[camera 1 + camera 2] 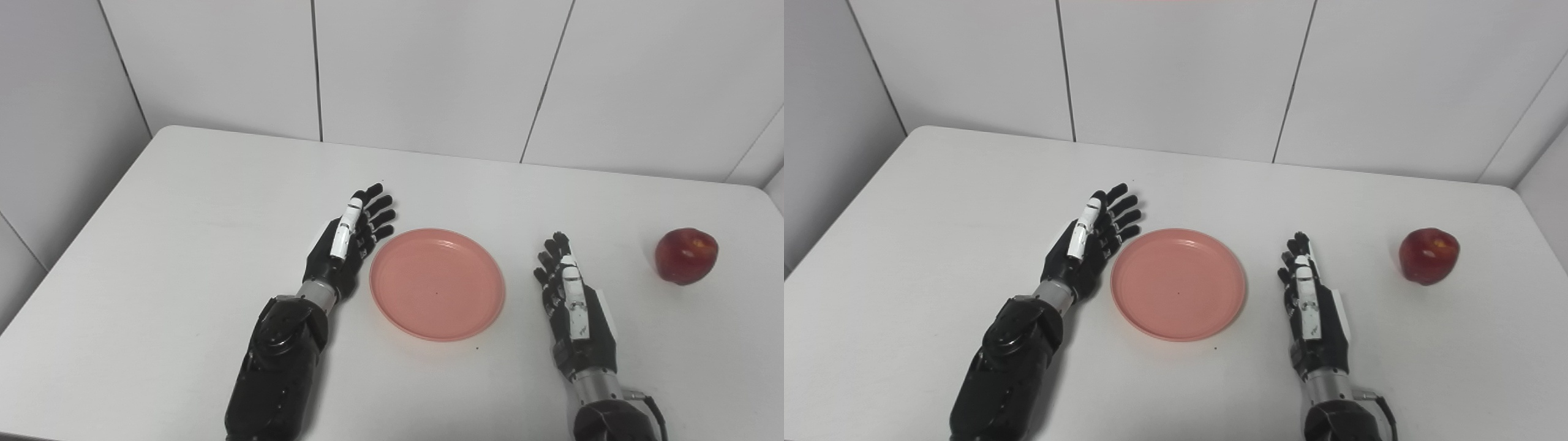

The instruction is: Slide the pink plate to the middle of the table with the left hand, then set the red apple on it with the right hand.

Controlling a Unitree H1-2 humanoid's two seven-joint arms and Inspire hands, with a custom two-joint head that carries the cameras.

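Note:
The pink plate (437,282) lies flat near the middle of the white table (184,245), empty. My left hand (350,241) rests on its edge just left of the plate, fingers straight and apart, close to the rim; I cannot tell if it touches. My right hand (569,294) stands on its edge to the right of the plate, open and empty, a small gap from the rim. The red apple (686,255) sits upright on the table at the far right, well clear of my right hand.
White wall panels (429,67) rise right behind the table's far edge. The table's right edge lies close beyond the apple.

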